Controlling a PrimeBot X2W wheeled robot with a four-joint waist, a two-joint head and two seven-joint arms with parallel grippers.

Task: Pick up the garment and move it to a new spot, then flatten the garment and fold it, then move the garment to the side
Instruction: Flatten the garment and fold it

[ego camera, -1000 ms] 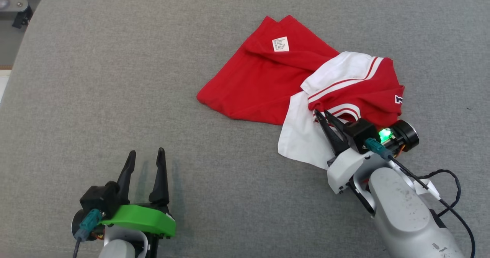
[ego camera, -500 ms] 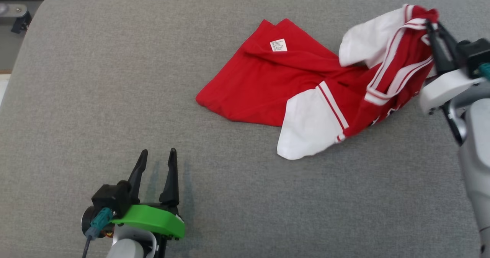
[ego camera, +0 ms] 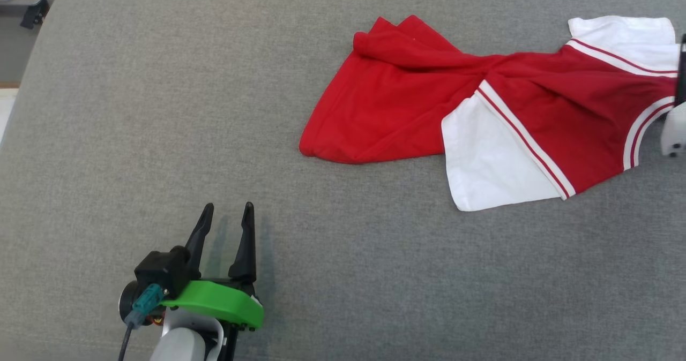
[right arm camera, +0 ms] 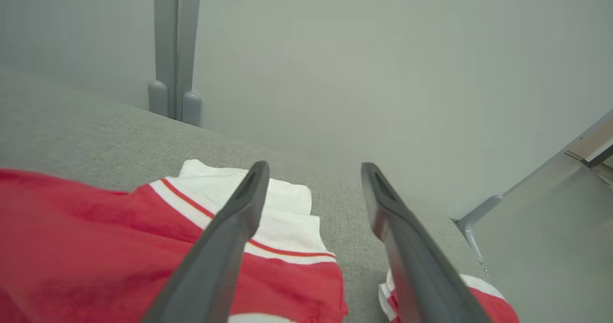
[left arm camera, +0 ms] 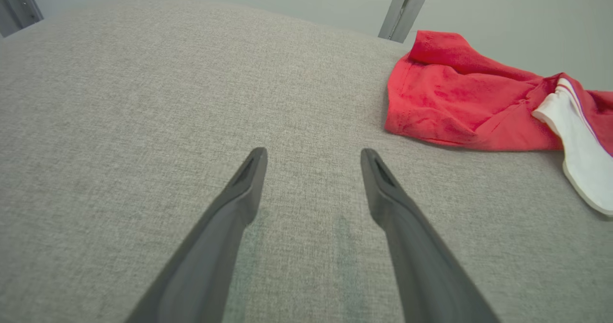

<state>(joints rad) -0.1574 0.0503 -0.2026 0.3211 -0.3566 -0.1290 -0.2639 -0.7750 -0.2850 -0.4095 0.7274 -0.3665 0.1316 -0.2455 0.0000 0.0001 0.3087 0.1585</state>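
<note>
The right gripper (right arm camera: 313, 169) has drawn the garment (ego camera: 536, 109) rightward and released it; the left gripper (ego camera: 225, 211) waits spread and empty, near left. The garment lies far right, twisted mid-body: flattening over that twist could press in creases.

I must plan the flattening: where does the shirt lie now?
In the head view the shirt lies on the grey surface at the upper right, its right end under the open jaws of the right gripper.
</note>
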